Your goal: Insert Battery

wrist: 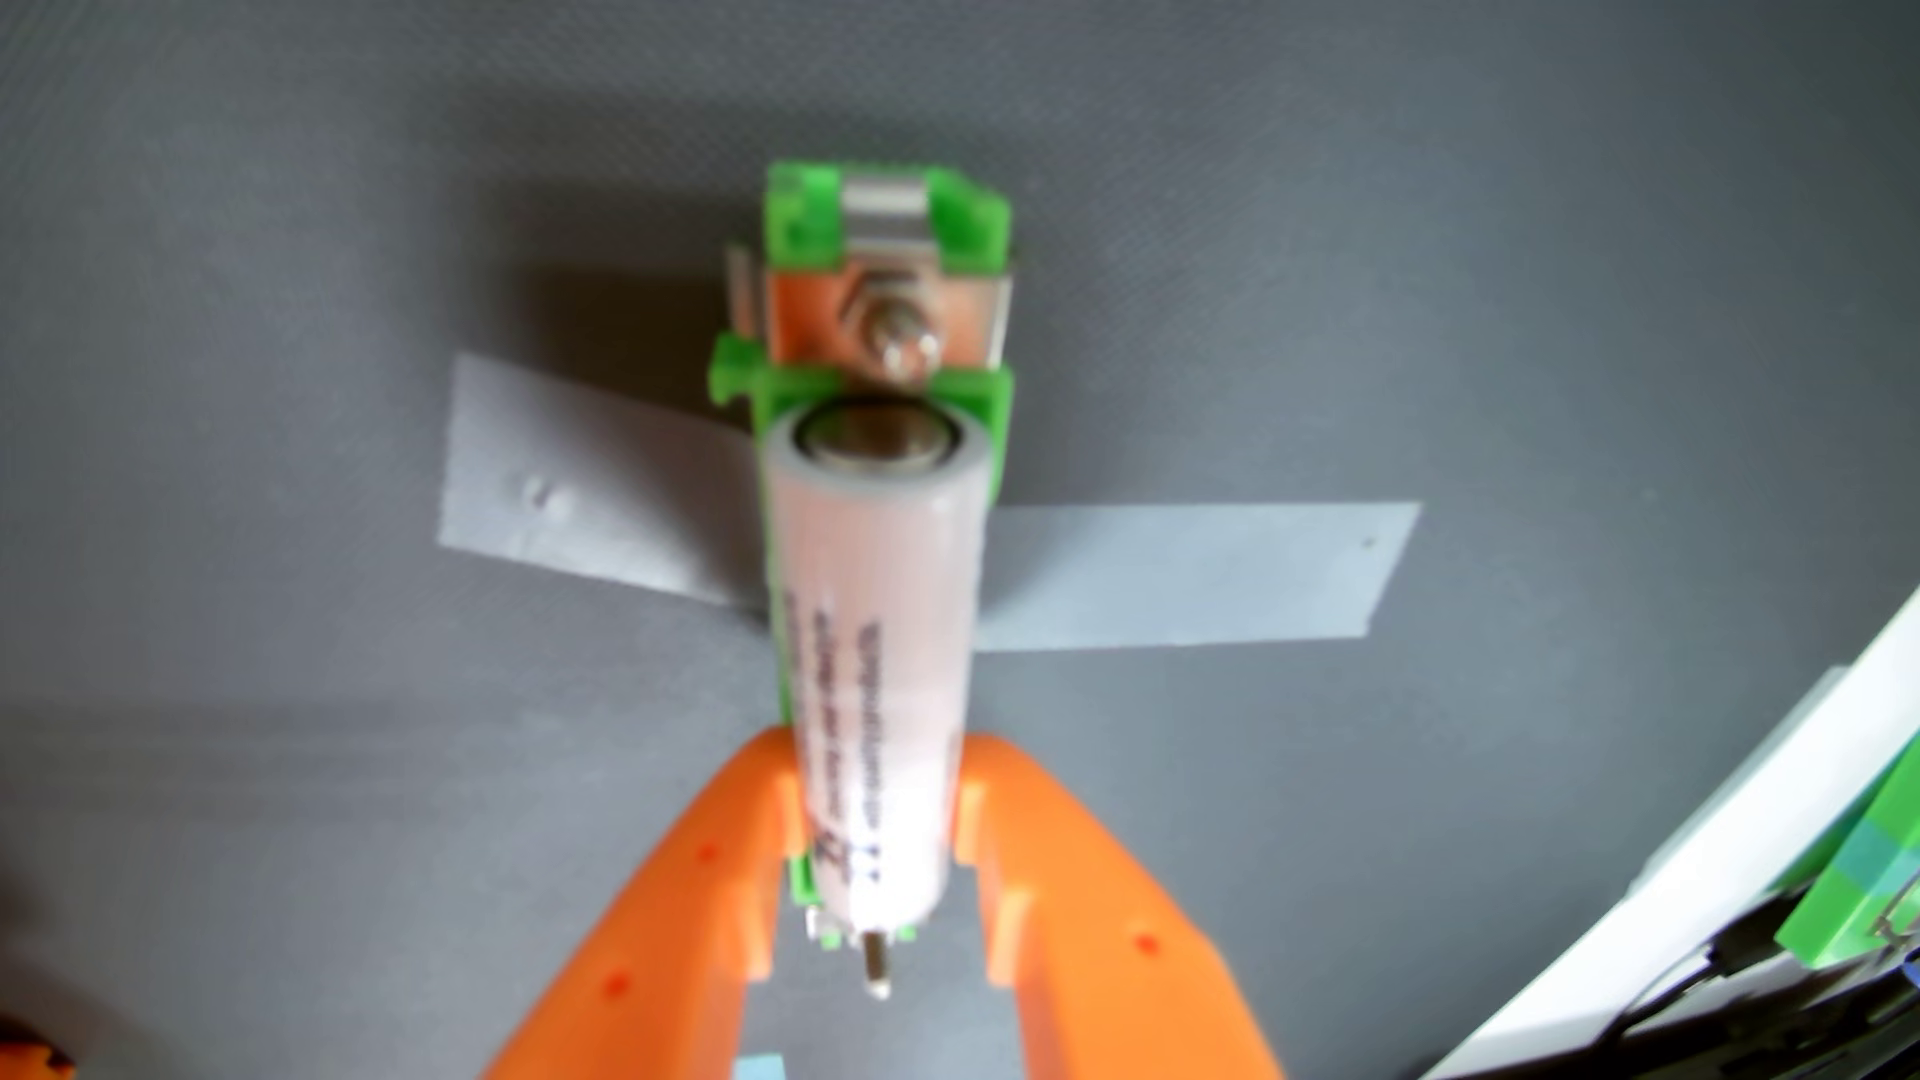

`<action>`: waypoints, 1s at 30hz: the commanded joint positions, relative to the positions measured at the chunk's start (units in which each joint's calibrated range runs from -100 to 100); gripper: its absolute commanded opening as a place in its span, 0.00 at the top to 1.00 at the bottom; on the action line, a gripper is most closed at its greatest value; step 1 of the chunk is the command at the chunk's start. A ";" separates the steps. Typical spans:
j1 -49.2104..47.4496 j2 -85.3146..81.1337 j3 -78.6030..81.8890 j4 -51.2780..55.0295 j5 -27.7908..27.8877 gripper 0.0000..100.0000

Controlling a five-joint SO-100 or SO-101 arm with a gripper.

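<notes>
The orange gripper point(878, 800) is pinching the battery's point(868, 623) near end, apparently lining it over the green holder point(883, 270), which tape point(1184, 582) is pinning to the mat point(312, 260). Blur is hiding the fingertip contact and whether the far end is seated.

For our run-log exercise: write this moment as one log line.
step: insert | battery: lying along green holder | gripper: orange fingers either side of battery, contact unclear | holder: taped to grey mat
</notes>
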 commanded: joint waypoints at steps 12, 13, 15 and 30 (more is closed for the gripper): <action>0.80 -1.15 -2.41 -1.16 0.05 0.99; 0.92 -1.15 -2.41 -1.16 0.10 0.99; 0.92 -1.15 -2.32 -1.33 0.10 0.99; 3.75 -1.15 -1.78 -1.42 0.05 0.99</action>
